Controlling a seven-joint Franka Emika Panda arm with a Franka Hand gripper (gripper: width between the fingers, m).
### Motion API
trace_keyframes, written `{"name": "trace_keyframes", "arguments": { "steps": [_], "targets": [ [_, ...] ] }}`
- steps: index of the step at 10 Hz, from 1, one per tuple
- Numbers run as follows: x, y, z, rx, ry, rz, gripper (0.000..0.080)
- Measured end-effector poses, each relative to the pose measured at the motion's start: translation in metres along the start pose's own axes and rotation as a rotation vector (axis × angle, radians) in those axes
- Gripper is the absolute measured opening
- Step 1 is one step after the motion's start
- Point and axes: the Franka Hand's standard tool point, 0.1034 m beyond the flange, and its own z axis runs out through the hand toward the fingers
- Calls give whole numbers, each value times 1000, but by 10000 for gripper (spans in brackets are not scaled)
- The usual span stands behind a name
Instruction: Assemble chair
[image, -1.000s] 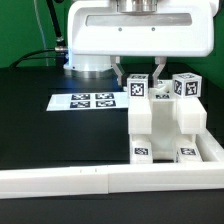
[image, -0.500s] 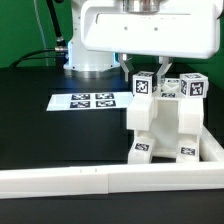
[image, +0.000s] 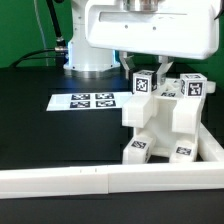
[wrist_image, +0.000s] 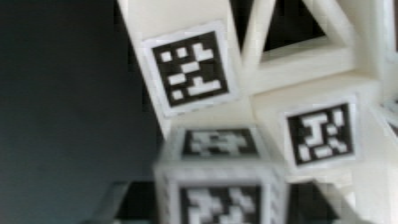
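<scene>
The white blocky chair (image: 160, 122) stands at the exterior view's right, turned slightly, its tagged feet (image: 138, 149) close to the border rail. My gripper (image: 146, 72) comes down from above, shut on the top of the chair's tagged post (image: 143, 85). A second tagged post top (image: 193, 87) stands free to its right. In the wrist view the gripped post's tag (wrist_image: 222, 200) fills the gap between my two dark fingers (wrist_image: 139, 196). Beyond it are more tagged faces of the chair (wrist_image: 192, 68).
The marker board (image: 88, 101) lies flat on the black table, left of the chair. A long white border rail (image: 60, 180) runs along the front and turns up the right side (image: 214, 150), hemming the chair in. Cables hang at the back left.
The chair has turned slightly, with my gripper still closed on its post.
</scene>
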Motion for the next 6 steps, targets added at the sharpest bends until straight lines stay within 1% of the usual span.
{"name": "trace_keyframes", "arguments": {
  "steps": [1, 2, 3, 4, 6],
  "targets": [
    [0, 0, 1, -2, -1, -39, 502],
    [-1, 0, 2, -2, -1, -49, 502],
    [-1, 0, 2, -3, -1, -120, 618],
    [-1, -1, 2, -3, 0, -232, 643],
    [-1, -1, 2, -2, 1, -341, 648]
  ]
}}
